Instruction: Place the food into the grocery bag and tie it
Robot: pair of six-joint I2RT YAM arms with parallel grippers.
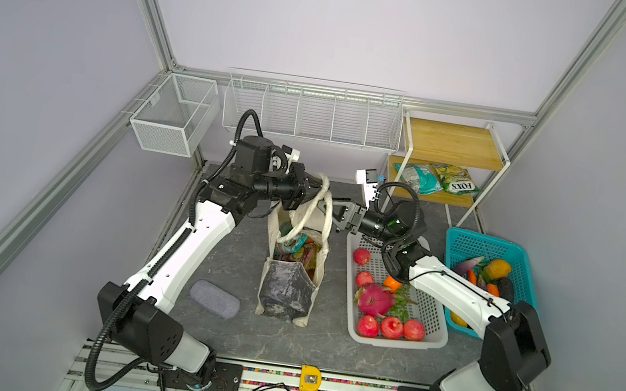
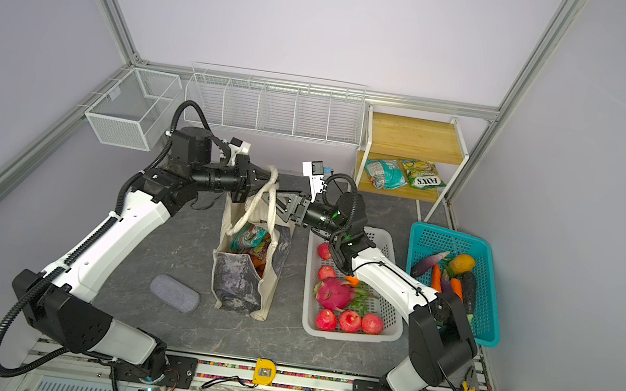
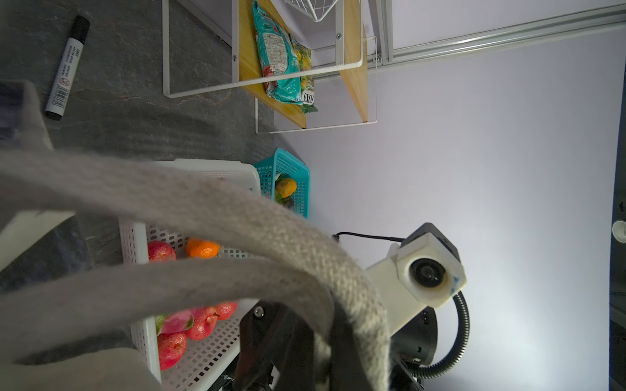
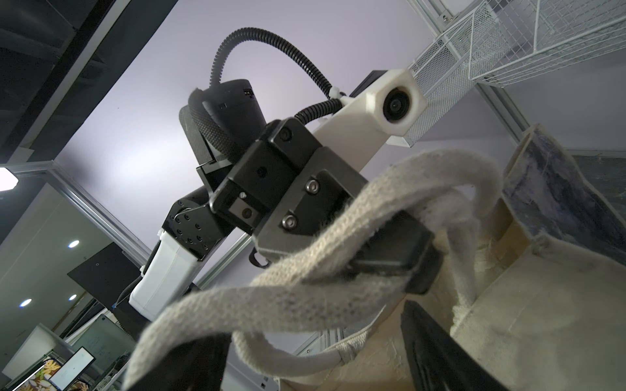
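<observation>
The grocery bag (image 1: 289,289) (image 2: 237,282) stands upright mid-table, cream with a dark marbled panel. Snack packets (image 1: 295,244) show inside it. My left gripper (image 1: 313,194) (image 2: 263,180) (image 3: 325,355) is shut on the bag's looped handles (image 1: 320,206) (image 3: 237,216) above the opening and holds them up. My right gripper (image 1: 336,208) (image 2: 281,198) (image 4: 315,359) is open just right of the handles. In the right wrist view a handle strap (image 4: 305,304) crosses between its spread fingers, ungripped. More food lies apart: apples (image 1: 392,327), a dragon fruit (image 1: 373,300), an orange (image 1: 392,283).
The white basket (image 1: 428,340) with fruit sits right of the bag. A teal basket (image 1: 459,243) with vegetables is further right. Two packets (image 1: 437,179) lie on the wooden shelf (image 1: 449,141). A grey case (image 1: 214,298) lies left of the bag. A marker (image 3: 67,67) lies behind it.
</observation>
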